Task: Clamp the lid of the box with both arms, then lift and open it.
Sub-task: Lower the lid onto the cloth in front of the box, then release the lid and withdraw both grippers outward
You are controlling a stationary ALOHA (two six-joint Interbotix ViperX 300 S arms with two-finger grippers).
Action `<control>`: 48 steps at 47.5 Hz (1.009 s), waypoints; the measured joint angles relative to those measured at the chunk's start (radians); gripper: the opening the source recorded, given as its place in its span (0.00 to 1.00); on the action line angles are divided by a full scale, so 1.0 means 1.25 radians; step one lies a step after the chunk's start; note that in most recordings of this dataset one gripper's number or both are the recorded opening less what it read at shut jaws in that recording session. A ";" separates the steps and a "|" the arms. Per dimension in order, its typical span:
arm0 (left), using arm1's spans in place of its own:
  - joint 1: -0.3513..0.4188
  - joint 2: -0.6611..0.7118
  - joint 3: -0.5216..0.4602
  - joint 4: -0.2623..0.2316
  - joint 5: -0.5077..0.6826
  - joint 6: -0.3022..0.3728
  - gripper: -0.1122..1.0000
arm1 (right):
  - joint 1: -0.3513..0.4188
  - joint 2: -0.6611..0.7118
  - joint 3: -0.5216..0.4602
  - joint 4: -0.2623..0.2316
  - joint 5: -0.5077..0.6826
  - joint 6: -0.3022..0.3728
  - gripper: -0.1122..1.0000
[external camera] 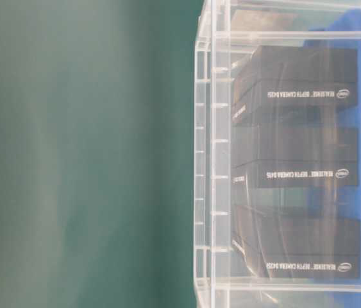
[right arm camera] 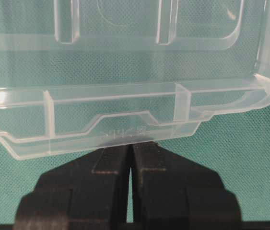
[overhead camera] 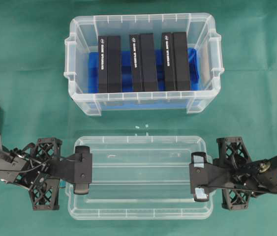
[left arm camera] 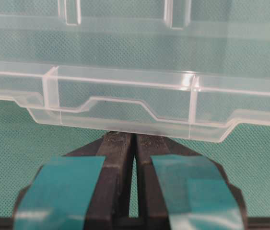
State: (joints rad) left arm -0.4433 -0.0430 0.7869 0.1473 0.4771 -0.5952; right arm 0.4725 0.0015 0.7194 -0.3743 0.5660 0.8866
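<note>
Wrinkled green cloth [overhead camera: 25, 98] over the whole table, fine-woven up close, under even light.

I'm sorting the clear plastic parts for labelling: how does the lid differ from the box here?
The lid is flat and shallow; the box is a deep tub with side handles. The lid holds nothing, while the box holds a blue liner and black blocks. The left gripper and right gripper are shut beside the lid's short ends; the box stands apart, untouched. Both are clear, rectangular and round-cornered.
</note>
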 measured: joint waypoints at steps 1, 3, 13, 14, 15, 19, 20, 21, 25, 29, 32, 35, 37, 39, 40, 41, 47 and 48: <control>0.000 -0.001 0.001 0.000 0.000 0.000 0.11 | 0.000 0.001 0.000 0.000 0.000 0.000 0.10; 0.001 -0.001 0.002 0.000 0.000 0.000 0.11 | 0.000 0.000 0.000 0.000 0.000 0.000 0.10; 0.009 -0.004 0.021 0.000 -0.007 -0.007 0.11 | 0.000 0.000 0.011 0.000 -0.007 0.006 0.10; 0.010 -0.006 0.022 0.000 -0.010 -0.009 0.11 | 0.000 0.000 0.012 0.000 -0.009 0.006 0.10; 0.012 -0.009 0.025 0.000 -0.011 -0.010 0.11 | 0.001 -0.002 0.016 0.000 -0.010 0.007 0.10; 0.016 -0.017 0.034 0.000 -0.017 -0.020 0.11 | 0.005 -0.011 0.027 0.000 -0.017 0.015 0.10; 0.016 -0.020 0.037 0.000 -0.018 -0.023 0.11 | 0.006 -0.015 0.029 0.000 -0.018 0.020 0.10; 0.016 -0.022 0.039 0.000 -0.020 -0.028 0.11 | 0.007 -0.018 0.033 0.001 -0.020 0.025 0.10; 0.018 -0.034 0.054 0.002 -0.027 -0.054 0.11 | 0.011 -0.036 0.050 0.000 -0.026 0.048 0.10; 0.016 -0.049 0.076 0.004 -0.031 -0.083 0.11 | 0.017 -0.056 0.072 0.000 -0.028 0.076 0.10; 0.002 -0.060 0.093 0.004 -0.031 -0.102 0.11 | 0.027 -0.070 0.090 0.000 -0.028 0.094 0.10; -0.011 -0.071 0.108 0.004 -0.031 -0.123 0.11 | 0.040 -0.083 0.106 -0.001 -0.028 0.110 0.10; -0.020 -0.080 0.119 0.004 -0.031 -0.145 0.11 | 0.048 -0.092 0.115 -0.001 -0.028 0.124 0.10; -0.027 -0.086 0.129 0.004 -0.032 -0.161 0.11 | 0.053 -0.099 0.123 -0.001 -0.028 0.134 0.10; -0.031 -0.090 0.135 0.004 -0.031 -0.169 0.11 | 0.055 -0.102 0.125 -0.001 -0.028 0.140 0.10; -0.034 -0.093 0.139 0.004 -0.031 -0.175 0.11 | 0.056 -0.104 0.129 -0.001 -0.028 0.144 0.10; -0.045 -0.112 0.156 0.004 -0.031 -0.205 0.11 | 0.063 -0.119 0.141 -0.002 -0.028 0.158 0.10; -0.048 -0.114 0.157 0.005 -0.031 -0.206 0.11 | 0.063 -0.119 0.142 -0.002 -0.028 0.158 0.10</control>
State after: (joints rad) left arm -0.5031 -0.1856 0.9833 0.1534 0.4387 -0.8529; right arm 0.5507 -0.1473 0.8974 -0.3774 0.5308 1.0845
